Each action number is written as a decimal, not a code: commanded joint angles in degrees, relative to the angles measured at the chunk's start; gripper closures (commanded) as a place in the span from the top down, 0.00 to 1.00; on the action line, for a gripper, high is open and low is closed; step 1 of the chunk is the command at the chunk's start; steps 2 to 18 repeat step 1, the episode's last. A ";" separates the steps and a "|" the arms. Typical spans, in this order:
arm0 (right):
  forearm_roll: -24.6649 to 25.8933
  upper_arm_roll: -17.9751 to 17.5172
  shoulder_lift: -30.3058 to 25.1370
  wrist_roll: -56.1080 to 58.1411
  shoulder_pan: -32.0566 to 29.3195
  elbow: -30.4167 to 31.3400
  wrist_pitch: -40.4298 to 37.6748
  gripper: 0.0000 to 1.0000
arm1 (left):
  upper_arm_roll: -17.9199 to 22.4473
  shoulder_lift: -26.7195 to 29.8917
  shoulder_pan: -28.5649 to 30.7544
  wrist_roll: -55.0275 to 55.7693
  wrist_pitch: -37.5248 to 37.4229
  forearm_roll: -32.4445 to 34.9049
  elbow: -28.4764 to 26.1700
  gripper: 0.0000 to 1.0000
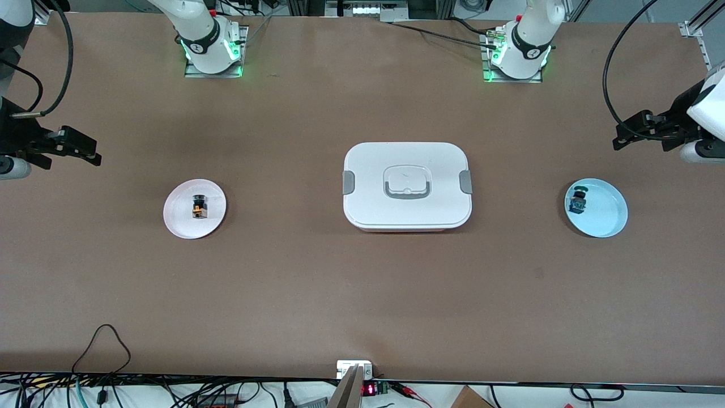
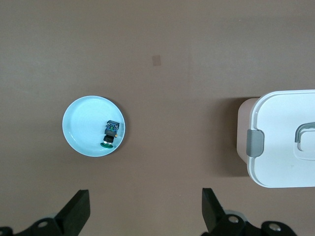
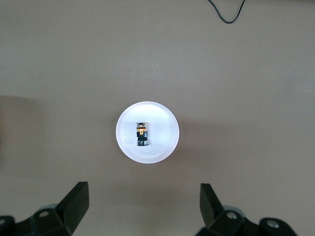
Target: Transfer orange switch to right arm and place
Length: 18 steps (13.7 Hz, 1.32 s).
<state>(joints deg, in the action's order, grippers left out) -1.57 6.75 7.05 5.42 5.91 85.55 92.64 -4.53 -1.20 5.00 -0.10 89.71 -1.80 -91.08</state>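
Note:
The orange switch (image 1: 198, 207), with a black cap and an orange body, lies on a pale pink plate (image 1: 179, 220) toward the right arm's end of the table. It also shows in the right wrist view (image 3: 142, 134), lying on that plate (image 3: 165, 142). My right gripper (image 1: 85, 148) hangs open and empty above the table beside the plate, toward the table's end; its jaws (image 3: 142, 191) stand wide apart. My left gripper (image 1: 628, 133) hangs open and empty (image 2: 145, 196) at the left arm's end.
A white lidded box (image 1: 406, 185) with grey clips stands mid-table and shows in the left wrist view (image 2: 285, 142). A green-capped, blue-bodied switch (image 1: 578, 201) lies on a light blue plate (image 1: 609, 212) toward the left arm's end. Cables run along the front edge.

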 commanded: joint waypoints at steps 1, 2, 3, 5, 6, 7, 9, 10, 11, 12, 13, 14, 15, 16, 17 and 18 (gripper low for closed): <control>0.95 -0.34 0.51 -0.23 -0.11 -1.18 -0.26 1.00 | -0.57 0.76 0.53 -0.16 0.12 0.74 -0.06 1.00; 0.95 -0.34 0.51 -0.23 -0.11 -1.18 -0.26 1.00 | -0.57 0.76 0.53 -0.16 0.12 0.74 -0.06 1.00; 0.95 -0.34 0.51 -0.23 -0.11 -1.18 -0.26 1.00 | -0.57 0.76 0.53 -0.16 0.12 0.74 -0.06 1.00; 0.95 -0.34 0.51 -0.23 -0.11 -1.18 -0.26 1.00 | -0.57 0.76 0.53 -0.16 0.12 0.74 -0.06 1.00; 0.95 -0.34 0.51 -0.23 -0.11 -1.18 -0.26 1.00 | -0.57 0.76 0.53 -0.16 0.12 0.74 -0.06 1.00; 0.95 -0.34 0.51 -0.23 -0.11 -1.18 -0.26 1.00 | -0.57 0.76 0.53 -0.16 0.12 0.74 -0.06 1.00; 0.95 -0.34 0.51 -0.23 -0.11 -1.18 -0.26 1.00 | -0.57 0.76 0.53 -0.16 0.12 0.74 -0.06 1.00; 0.95 -0.34 0.51 -0.23 -0.11 -1.18 -0.26 1.00 | -0.57 0.76 0.53 -0.16 0.12 0.74 -0.06 1.00; 0.95 -0.34 0.51 -0.23 -0.11 -1.18 -0.26 1.00 | -0.57 0.76 0.53 -0.16 0.12 0.74 -0.06 1.00; 0.95 -0.34 0.51 -0.23 -0.11 -1.18 -0.26 1.00 | -0.57 0.76 0.53 -0.16 0.12 0.74 -0.06 1.00; 0.95 -0.34 0.51 -0.23 -0.11 -1.18 -0.26 1.00 | -0.57 0.76 0.53 -0.16 0.12 0.74 -0.06 1.00; 0.95 -0.34 0.51 -0.23 -0.11 -1.18 -0.26 1.00 | -0.57 0.76 0.53 -0.16 0.12 0.74 -0.06 1.00; 0.95 -0.34 0.51 -0.23 -0.11 -1.18 -0.26 1.00 | -0.57 0.76 0.53 -0.16 0.12 0.74 -0.06 1.00; 0.95 -0.34 0.51 -0.23 -0.11 -1.18 -0.26 1.00 | -0.57 0.76 0.53 -0.16 0.12 0.74 -0.06 1.00; 0.95 -0.34 0.51 -0.23 -0.11 -1.18 -0.26 1.00 | -0.57 0.76 0.53 -0.16 0.12 0.74 -0.06 1.00; 0.95 -0.34 0.51 -0.23 -0.11 -1.18 -0.26 1.00 | -0.57 0.76 0.53 -0.16 0.12 0.74 -0.06 1.00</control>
